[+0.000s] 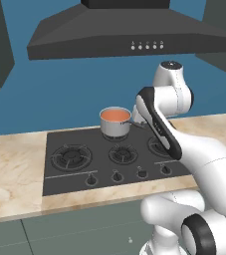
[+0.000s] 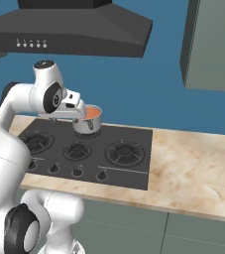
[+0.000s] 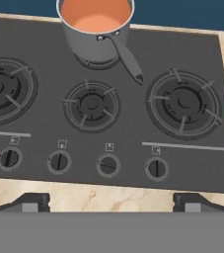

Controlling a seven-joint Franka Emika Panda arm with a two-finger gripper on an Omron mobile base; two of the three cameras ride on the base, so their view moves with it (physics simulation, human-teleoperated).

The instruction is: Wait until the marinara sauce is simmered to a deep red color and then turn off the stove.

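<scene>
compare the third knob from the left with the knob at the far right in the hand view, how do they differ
The third knob has its marker line lying nearly sideways, while the far right knob has its line upright. The third knob sits below the small middle burner; the far right knob sits below the larger right burner. Both are small, round and dark, in the same row on the stove.

hood: dark grey angular range hood (image 1: 129, 32) with row of small white buttons, high on wall | wall: plain blue wall (image 1: 59, 94) | counter: beige marbled stone countertop (image 2: 198, 173), both sides | pan: shiny steel saucepan (image 3: 96, 42), rear burner, handle toward front right | cabinets: grey-green upper cabinets (image 2: 210, 44); grey-green lower cabinet fronts (image 1: 74, 231)
</scene>
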